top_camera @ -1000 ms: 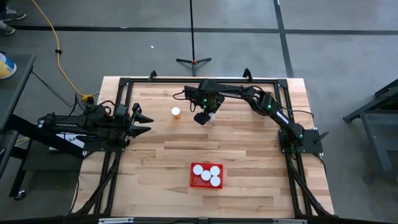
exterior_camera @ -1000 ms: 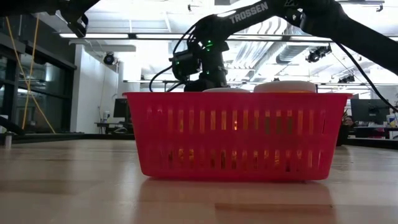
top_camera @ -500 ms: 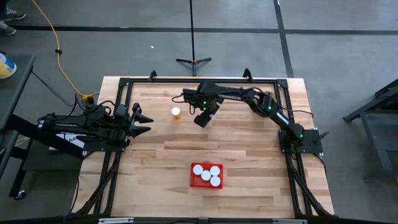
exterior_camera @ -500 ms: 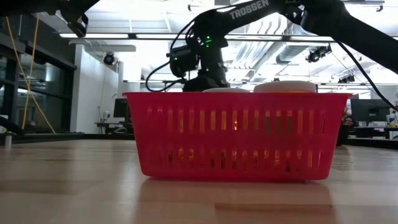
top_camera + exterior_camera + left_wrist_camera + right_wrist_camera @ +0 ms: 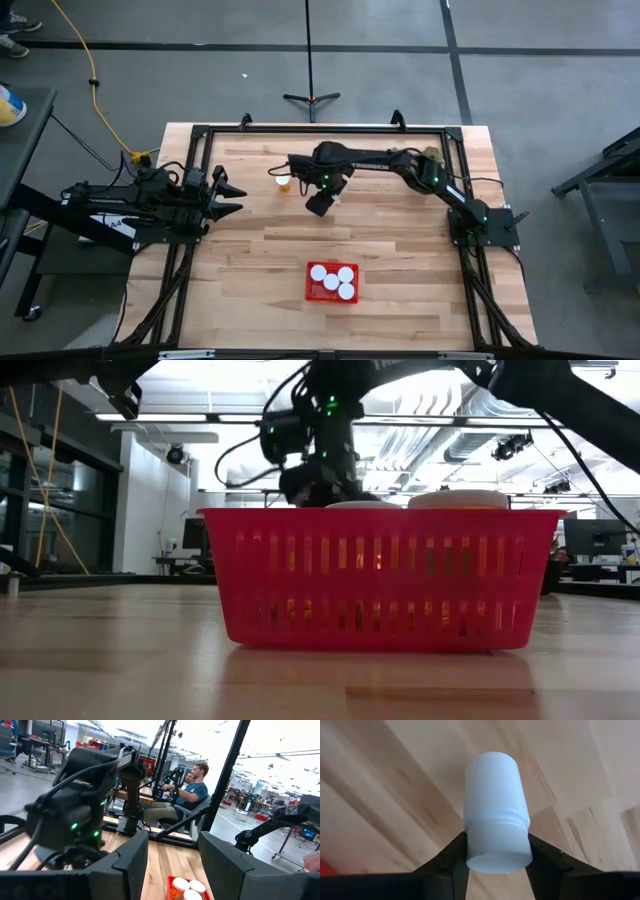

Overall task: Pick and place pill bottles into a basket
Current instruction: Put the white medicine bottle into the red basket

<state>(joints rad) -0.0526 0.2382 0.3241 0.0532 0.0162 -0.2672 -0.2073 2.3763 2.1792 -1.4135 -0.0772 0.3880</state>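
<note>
Right gripper [image 5: 318, 203] raised over bench centre, slightly toward far edge, arm reaching in from right side. Fingers [image 5: 451, 857] clamped on ribbed cap of a white pill bottle [image 5: 496, 812], one finger each side, bottle body pointing away from wrist cam, wood planks behind it; bottle clear of bench surface as far as wrist view shows. Held bottle looks all white here, not orange. In low view same gripper [image 5: 320, 478] hangs above and behind basket rim. Second pill bottle [image 5: 284, 182], orange w/ white cap, upright on bench toward far edge, just beside right arm's forearm, left of gripper. Red mesh basket [image 5: 310, 290] sits near front edge, about mid-width, well apart from gripper; four white caps [image 5: 333, 279] visible inside from above. Low view: basket [image 5: 380, 575] front and centre, orange bodies dimly visible through slots, two caps [image 5: 458, 499] showing at rim. Left gripper [image 5: 228, 196] parked at left edge of bench, jaws spread wide, nothing between them; left wrist view confirms wide gap between its fingers [image 5: 131, 855]. Seated persons [image 5: 192, 790] in room beyond bench.
</note>
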